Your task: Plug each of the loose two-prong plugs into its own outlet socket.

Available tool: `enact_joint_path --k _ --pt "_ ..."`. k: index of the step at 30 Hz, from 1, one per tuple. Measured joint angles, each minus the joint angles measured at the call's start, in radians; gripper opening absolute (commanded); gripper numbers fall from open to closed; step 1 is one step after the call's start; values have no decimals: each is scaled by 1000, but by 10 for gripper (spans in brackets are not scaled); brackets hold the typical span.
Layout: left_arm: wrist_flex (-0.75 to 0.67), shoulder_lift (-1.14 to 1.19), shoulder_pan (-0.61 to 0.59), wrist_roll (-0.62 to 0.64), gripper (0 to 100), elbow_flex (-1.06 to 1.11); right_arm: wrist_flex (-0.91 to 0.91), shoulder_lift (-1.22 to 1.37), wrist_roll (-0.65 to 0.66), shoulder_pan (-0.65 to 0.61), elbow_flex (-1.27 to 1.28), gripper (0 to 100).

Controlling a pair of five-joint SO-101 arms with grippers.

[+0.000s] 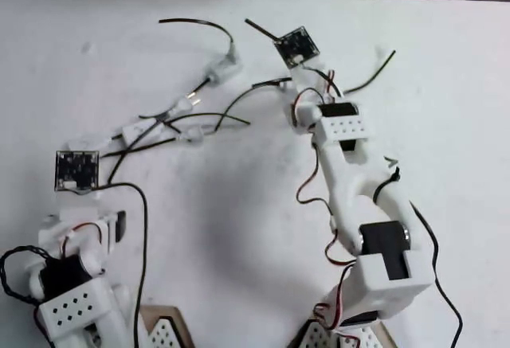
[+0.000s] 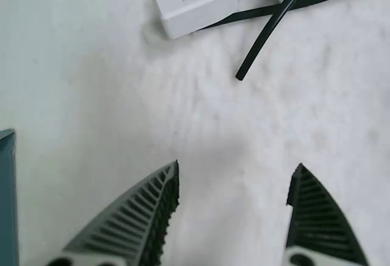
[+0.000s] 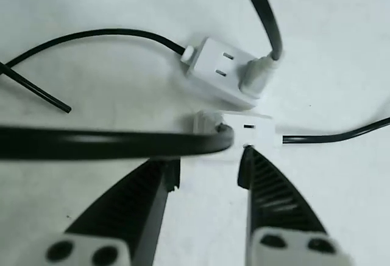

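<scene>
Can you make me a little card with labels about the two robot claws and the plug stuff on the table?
Table: white table, loose cables lying on it
Left claw: open, over bare table, apart from the white socket ahead
Right claw: open, a black cable crossing just ahead of its tips
Beyond the cable: small white block on a cable; plug or socket, I cannot tell
Socket block: grey plug sits at one end, two slots beside it free

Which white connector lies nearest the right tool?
The small flat connector just ahead of the right tool; the two-slot socket block lies farther off.
</scene>
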Motion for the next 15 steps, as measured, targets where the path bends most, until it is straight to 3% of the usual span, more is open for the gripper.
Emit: enact_joint_path --k 7,10,15 --pt "-2 0 0 0 288 5 -114 52 0 -2 -8 99" --pt "-2 0 0 0 288 5 -161 120 3 17 -25 19" --pt "-2 0 0 0 287 5 -178 183 5 49 -72 18"
